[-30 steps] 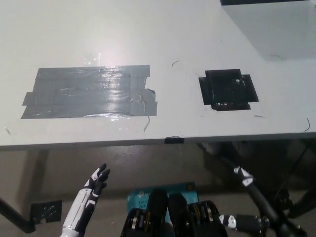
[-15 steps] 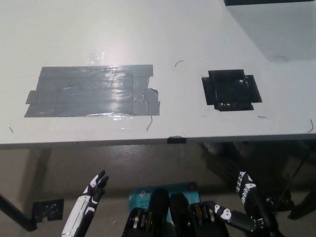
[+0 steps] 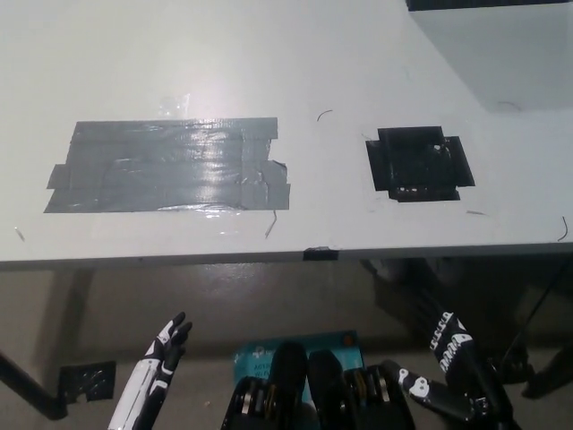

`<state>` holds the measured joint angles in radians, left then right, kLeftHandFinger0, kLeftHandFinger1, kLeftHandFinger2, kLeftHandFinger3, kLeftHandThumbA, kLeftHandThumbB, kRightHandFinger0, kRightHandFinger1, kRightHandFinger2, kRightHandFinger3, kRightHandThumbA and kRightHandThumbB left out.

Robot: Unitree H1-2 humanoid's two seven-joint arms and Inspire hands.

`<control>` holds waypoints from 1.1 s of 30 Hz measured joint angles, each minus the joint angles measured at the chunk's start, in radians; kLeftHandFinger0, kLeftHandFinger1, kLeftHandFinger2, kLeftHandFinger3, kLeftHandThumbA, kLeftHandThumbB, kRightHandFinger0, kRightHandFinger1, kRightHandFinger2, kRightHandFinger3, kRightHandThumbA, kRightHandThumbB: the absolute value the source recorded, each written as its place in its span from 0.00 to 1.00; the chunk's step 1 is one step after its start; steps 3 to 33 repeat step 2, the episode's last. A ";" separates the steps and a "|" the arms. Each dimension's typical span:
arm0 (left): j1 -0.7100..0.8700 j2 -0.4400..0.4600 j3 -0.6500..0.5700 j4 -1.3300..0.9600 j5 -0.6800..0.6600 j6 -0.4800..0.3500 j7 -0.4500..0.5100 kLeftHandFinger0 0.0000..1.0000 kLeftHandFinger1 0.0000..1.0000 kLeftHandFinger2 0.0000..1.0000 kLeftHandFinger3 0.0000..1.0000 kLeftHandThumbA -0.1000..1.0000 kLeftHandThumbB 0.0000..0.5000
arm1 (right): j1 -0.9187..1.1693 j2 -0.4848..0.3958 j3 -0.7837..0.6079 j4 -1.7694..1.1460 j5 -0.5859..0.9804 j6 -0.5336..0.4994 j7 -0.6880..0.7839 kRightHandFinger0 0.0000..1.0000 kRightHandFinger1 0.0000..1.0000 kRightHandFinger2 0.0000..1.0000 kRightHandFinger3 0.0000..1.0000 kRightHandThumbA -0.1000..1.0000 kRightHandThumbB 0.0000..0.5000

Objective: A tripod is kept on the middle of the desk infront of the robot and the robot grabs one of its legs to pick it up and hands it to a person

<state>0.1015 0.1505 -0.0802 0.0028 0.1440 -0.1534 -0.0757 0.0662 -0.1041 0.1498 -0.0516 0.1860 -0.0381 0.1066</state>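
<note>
Below the tabletop's point(image 3: 269, 72) near edge the white left hand point(image 3: 164, 348) hangs at lower left, fingers spread and empty, the black right hand point(image 3: 439, 372) at lower right likewise apart on nothing, above them grey tape point(image 3: 166, 166) and black tape point(image 3: 419, 164); where the tripod lies I cannot tell.

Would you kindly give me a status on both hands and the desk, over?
Left hand open, low, below desk edge. Right hand low at right, state unclear. No tripod in view; desk bears grey tape patch and black tape patch.
</note>
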 measured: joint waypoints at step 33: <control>0.000 0.000 0.000 0.000 0.000 0.000 0.000 1.00 1.00 1.00 1.00 1.00 0.23 | 0.000 0.001 -0.002 0.000 -0.001 0.000 0.001 1.00 1.00 1.00 1.00 0.84 0.41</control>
